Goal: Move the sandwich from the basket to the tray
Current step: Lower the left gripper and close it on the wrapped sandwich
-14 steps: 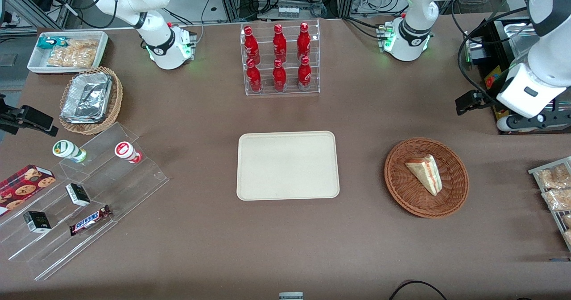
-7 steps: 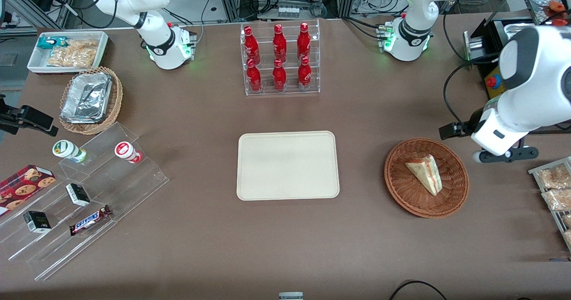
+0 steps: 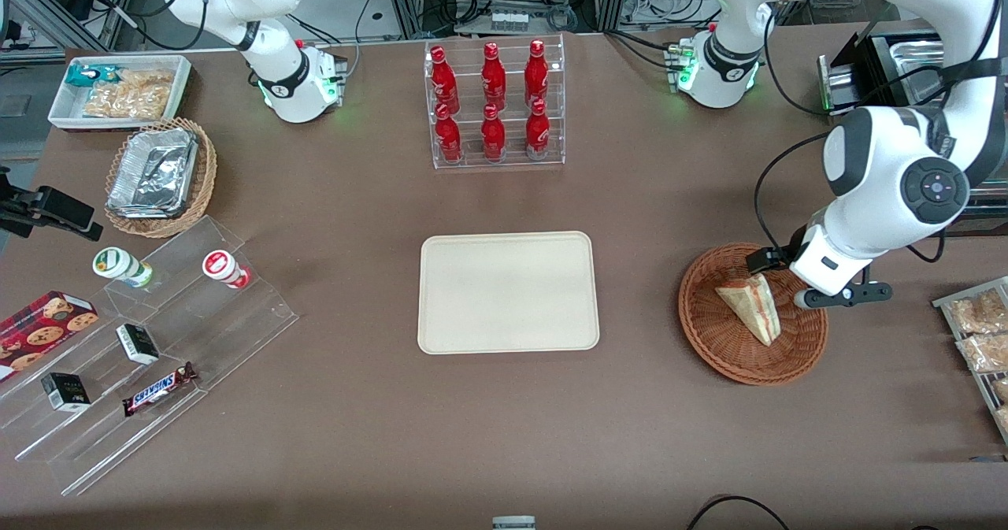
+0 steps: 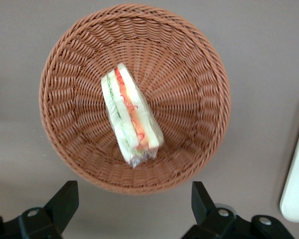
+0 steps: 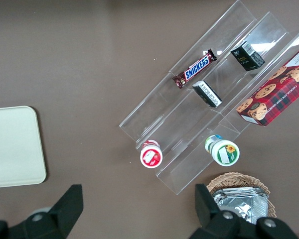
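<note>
The sandwich [image 3: 750,305], a pale bread wedge with red-orange and green filling, lies in the round reddish-brown basket [image 3: 709,341]. My gripper [image 3: 811,278] hangs above the basket's rim, on the working arm's end of the table. In the left wrist view the sandwich [image 4: 131,115] lies wrapped near the middle of the basket [image 4: 189,74]. My gripper [image 4: 133,201] is open there, its black fingers [image 4: 65,199] spread wide with nothing between them, just outside the basket's rim. The cream tray [image 3: 508,291] lies flat at the table's middle; its corner [image 4: 296,194] shows in the left wrist view.
A clear rack of red bottles [image 3: 494,103] stands farther from the front camera than the tray. Bagged snacks [image 3: 980,333] lie at the working arm's table edge. A stepped acrylic shelf [image 3: 157,341], a tan basket with foil trays [image 3: 161,176] and a white bin [image 3: 118,89] sit toward the parked arm's end.
My arm has swung in from the working arm's end of the table toward the basket and now hangs over its rim. The sandwich, basket and tray have not moved.
</note>
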Tool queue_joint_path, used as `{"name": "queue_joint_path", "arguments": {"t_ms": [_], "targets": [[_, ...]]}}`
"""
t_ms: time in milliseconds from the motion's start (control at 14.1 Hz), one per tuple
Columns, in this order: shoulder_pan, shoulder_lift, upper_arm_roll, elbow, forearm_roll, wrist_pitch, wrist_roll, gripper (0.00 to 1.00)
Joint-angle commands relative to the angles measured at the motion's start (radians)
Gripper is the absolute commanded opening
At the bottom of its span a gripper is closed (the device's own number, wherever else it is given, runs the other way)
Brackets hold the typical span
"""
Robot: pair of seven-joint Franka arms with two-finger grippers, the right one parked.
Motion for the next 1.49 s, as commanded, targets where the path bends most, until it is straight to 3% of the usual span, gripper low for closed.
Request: {"name": "queue_joint_path", "arguments": {"t_ms": [0,212,354,850,920,991,1062,1274,1416], "targets": [[0.000,-0.014,0.001,-0.117,0.012,0.181,-0.145,1.00],[0.003,0.015,0.004,-0.203,0.006,0.352,-0.278,1.00],[0.003,0.048,0.007,-0.202,0.006,0.361,-0.401,1.00],[0.029,0.142,0.007,-0.193,0.006,0.461,-0.484,0.99],[0.033,0.142,0.007,-0.194,0.004,0.461,-0.491,0.92],[0.032,0.144,0.007,-0.193,0.006,0.460,-0.516,0.77],[0.032,0.154,0.005,-0.181,0.007,0.457,-0.539,0.68],[0.023,0.165,0.005,-0.148,0.009,0.420,-0.612,0.15],[0.020,0.157,0.002,-0.110,0.019,0.347,-0.604,0.09]]}}
